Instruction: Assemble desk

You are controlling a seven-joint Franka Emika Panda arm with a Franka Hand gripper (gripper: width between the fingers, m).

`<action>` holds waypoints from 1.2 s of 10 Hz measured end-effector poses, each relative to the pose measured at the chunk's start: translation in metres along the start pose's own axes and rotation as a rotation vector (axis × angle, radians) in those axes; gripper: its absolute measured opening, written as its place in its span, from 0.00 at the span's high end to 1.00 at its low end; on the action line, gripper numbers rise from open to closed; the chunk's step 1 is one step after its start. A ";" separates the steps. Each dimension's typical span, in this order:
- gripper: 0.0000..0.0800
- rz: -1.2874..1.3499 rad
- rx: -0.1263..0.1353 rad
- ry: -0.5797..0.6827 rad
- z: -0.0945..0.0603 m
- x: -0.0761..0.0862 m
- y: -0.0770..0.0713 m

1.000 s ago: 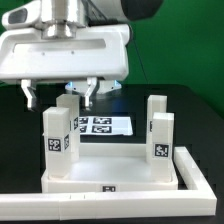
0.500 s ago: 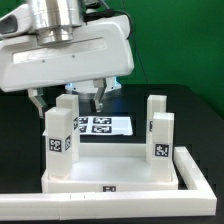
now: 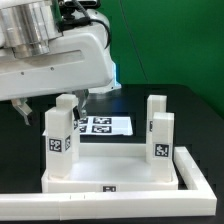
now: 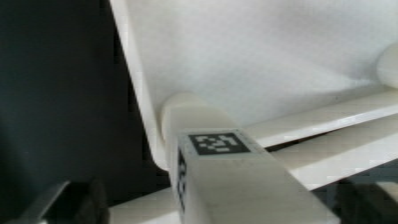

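The white desk panel (image 3: 120, 165) lies on the black table with four white tagged legs standing upright in its corners: front left (image 3: 57, 142), back left (image 3: 67, 104), back right (image 3: 156, 104), front right (image 3: 162, 140). My gripper (image 3: 53, 105) hangs over the two left legs, jaws open, with one finger (image 3: 22, 109) outside them and the other (image 3: 84, 100) inside. In the wrist view a tagged leg (image 4: 219, 143) stands between my dark fingers (image 4: 68, 203) with a gap at each side. The panel (image 4: 267, 60) lies beyond it.
The marker board (image 3: 102, 125) lies flat behind the panel between the back legs. A raised white rim (image 3: 190, 170) runs along the panel's front and right side. A green wall stands behind the table.
My gripper has moved toward the exterior view's left and a little down, still over the left legs. The desk parts have not moved.
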State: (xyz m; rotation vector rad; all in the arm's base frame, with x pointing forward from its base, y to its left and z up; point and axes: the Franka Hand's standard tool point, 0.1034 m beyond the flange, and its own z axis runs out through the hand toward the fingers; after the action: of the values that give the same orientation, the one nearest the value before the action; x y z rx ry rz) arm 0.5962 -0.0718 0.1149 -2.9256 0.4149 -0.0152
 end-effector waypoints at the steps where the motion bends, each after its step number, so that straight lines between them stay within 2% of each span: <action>1: 0.33 0.024 0.001 0.000 0.000 0.000 0.000; 2: 0.50 0.078 0.001 0.000 0.000 0.000 -0.001; 3: 0.50 0.143 0.002 -0.001 0.000 0.000 -0.001; 4: 0.64 0.221 0.002 -0.001 0.001 0.000 -0.001; 6: 0.64 0.338 0.004 -0.001 0.001 0.000 -0.002; 8: 0.64 0.614 0.010 0.011 0.002 0.002 -0.006; 10: 0.64 0.991 0.059 0.023 0.004 0.006 -0.017; 11: 0.64 1.136 0.089 0.024 0.005 0.009 -0.020; 12: 0.64 1.201 0.106 0.020 0.005 0.010 -0.020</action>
State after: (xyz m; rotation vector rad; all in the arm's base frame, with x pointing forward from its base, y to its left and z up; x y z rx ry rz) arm 0.6118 -0.0549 0.1134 -2.1187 1.9572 0.0939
